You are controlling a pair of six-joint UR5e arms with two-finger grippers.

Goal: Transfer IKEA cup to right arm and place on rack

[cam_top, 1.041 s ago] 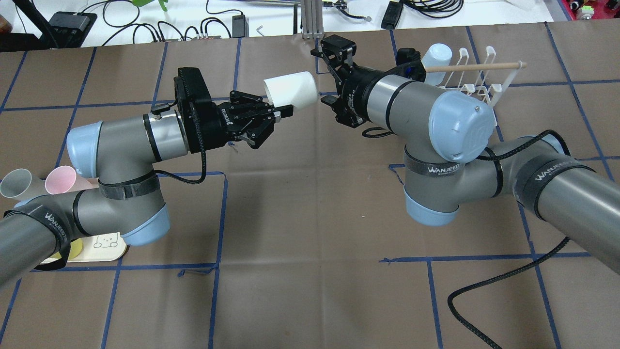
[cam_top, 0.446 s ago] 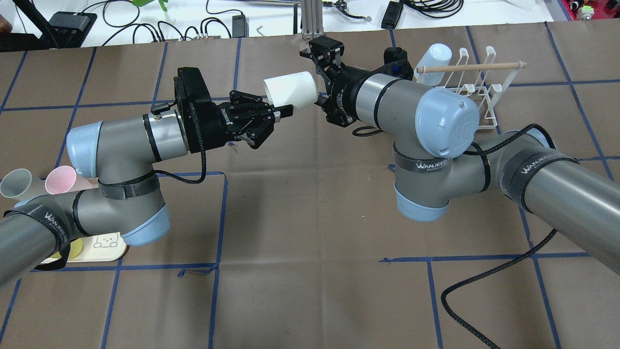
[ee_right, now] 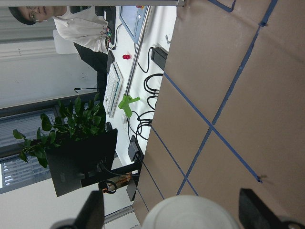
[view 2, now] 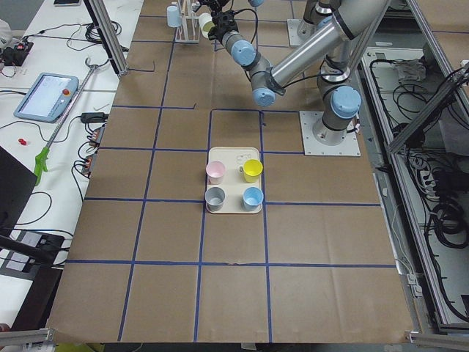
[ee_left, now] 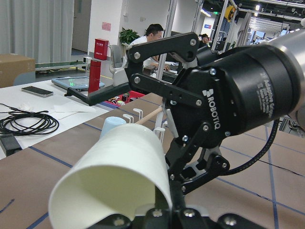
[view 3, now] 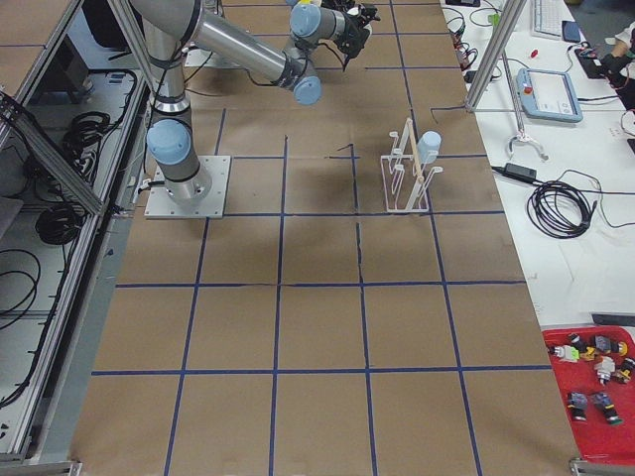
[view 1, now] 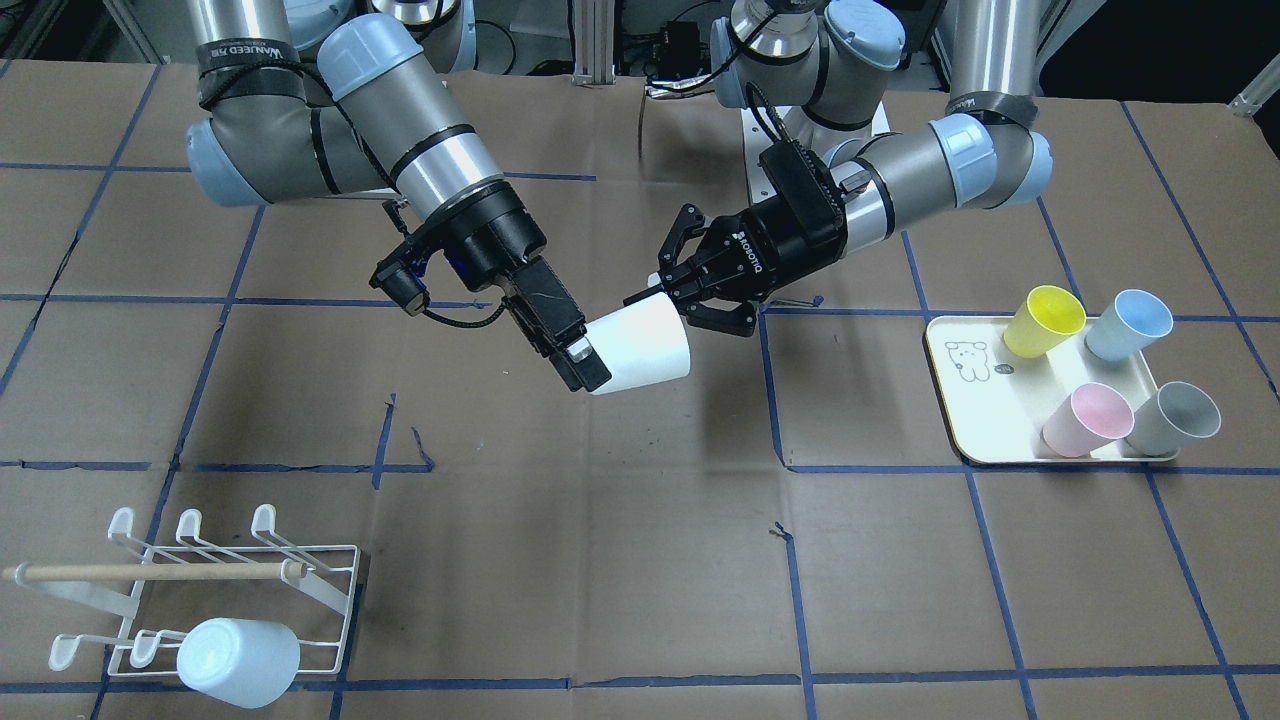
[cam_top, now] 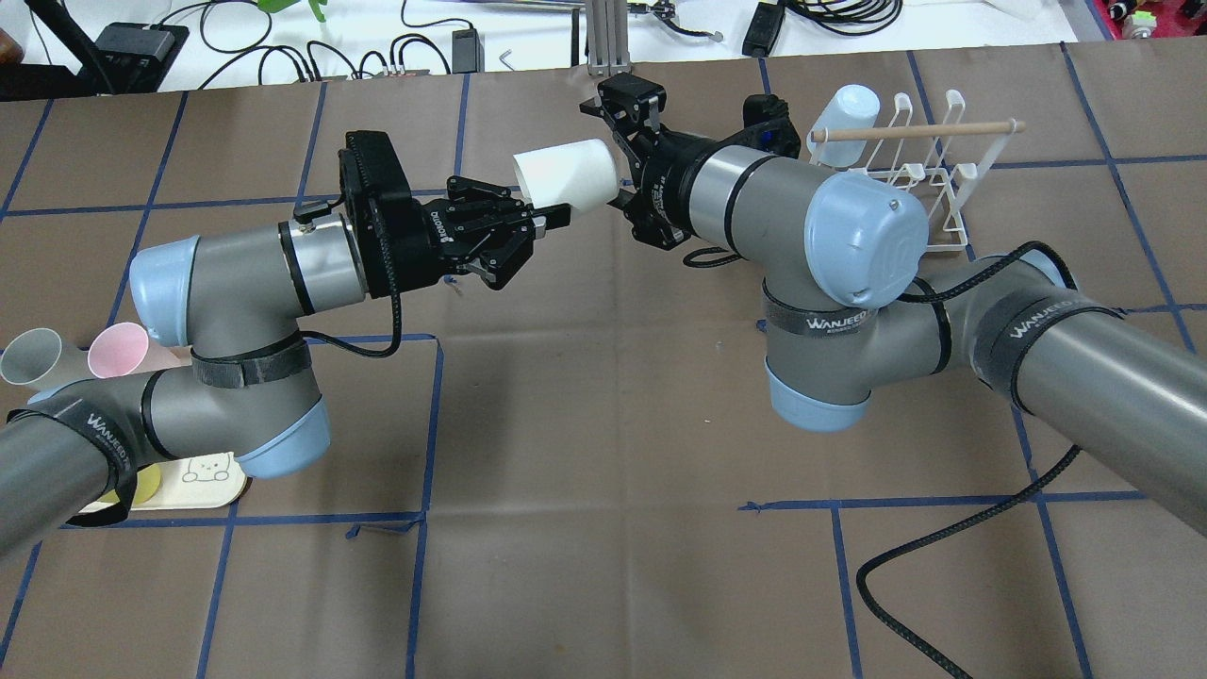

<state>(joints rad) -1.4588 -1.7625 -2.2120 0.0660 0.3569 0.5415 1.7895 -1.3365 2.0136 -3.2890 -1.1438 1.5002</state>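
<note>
Holding the white cup (view 1: 640, 345) sideways in the air over the middle of the tabletop, the left end effector (cam_top: 552, 212) is clamped on its rim. Right end effector (cam_top: 620, 162) is spread wide around the cup's base, not squeezing it from what I can see. Rack (view 1: 230, 580) sits by the tabletop's far edge on the robot's right, with a pale blue cup (view 1: 238, 662) on it.

White "ROBOTIQ" lettering is legible on the bodies of the left gripper (view 1: 668, 303) and the right gripper (ee_right: 176, 212), and "WANJEED" on the black arm straps (cam_top: 834, 323)
</note>
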